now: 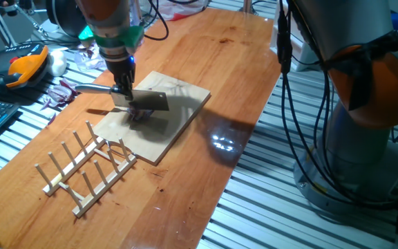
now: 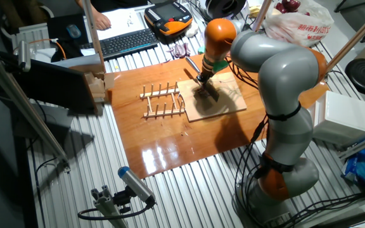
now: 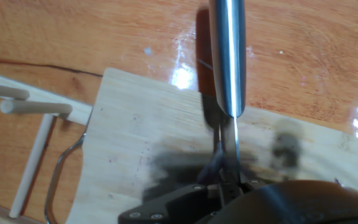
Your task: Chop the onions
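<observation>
A: In one fixed view, what is the gripper [image 1: 123,88] doing?

B: It is clenched on the top edge of a cleaver [image 1: 142,101], whose flat blade stands over the pale wooden cutting board [image 1: 178,111]. The onions [image 1: 141,113] are a small purple clump on the board, right beneath the blade. Darker peel scraps [image 1: 61,92] lie off the board beside a wooden dish rack [image 1: 88,166].

A: And the other fixed view?

B: The KUKA arm [image 2: 277,69] bends over the table [image 2: 163,149], with the gripper [image 2: 204,77] above the board [image 2: 224,107]. The rack [image 2: 163,101] sits just beside the board's edge. The onions are too small to make out here. A plastic bag [image 2: 296,25] lies well apart.

A: The hand view?

B: The cleaver's [image 3: 227,56] steel handle runs up the middle, and the blade is seen edge-on. Purple onion bits [image 3: 217,163] sit on the board [image 3: 142,137], touching the blade. 3 rack dowels [image 3: 36,107] show at the left.
</observation>
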`<state>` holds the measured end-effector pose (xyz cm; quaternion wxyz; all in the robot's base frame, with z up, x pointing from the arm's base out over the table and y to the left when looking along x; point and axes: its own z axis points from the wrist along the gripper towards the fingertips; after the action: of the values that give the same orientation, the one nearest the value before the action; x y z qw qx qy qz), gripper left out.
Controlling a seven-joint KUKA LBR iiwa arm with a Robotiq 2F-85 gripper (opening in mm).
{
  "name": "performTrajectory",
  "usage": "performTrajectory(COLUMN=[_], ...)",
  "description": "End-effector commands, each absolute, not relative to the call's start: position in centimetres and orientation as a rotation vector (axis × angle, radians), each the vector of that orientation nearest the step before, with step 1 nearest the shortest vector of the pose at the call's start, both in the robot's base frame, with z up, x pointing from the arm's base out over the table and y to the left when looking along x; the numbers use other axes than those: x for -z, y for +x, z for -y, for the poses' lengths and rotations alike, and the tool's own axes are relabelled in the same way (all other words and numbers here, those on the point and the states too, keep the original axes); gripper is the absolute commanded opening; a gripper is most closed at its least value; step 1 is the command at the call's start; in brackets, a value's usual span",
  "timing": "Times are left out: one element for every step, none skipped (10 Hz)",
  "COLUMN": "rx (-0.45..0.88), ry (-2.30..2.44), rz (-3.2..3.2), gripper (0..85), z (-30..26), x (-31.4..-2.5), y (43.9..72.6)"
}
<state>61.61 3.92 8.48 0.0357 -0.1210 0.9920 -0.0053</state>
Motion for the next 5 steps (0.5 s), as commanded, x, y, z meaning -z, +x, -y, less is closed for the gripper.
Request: performTrajectory(rx=[0.016, 0.010, 0.009, -0.001, -0.004], ry=[-0.369, -0.361, -0.353, -0.346, -0.348], rz=[-3.043, -3.036, -3.029, -3.030, -3.047], gripper=[0.0, 0.0, 0.0, 0.0, 0.0], z=[-4.0, -4.1, -4.3, -4.3, -4.3], x=[-8.0, -7.6, -7.2, -7.4, -8.5], y=[61.4, 61.3, 61.2, 61.2, 61.5])
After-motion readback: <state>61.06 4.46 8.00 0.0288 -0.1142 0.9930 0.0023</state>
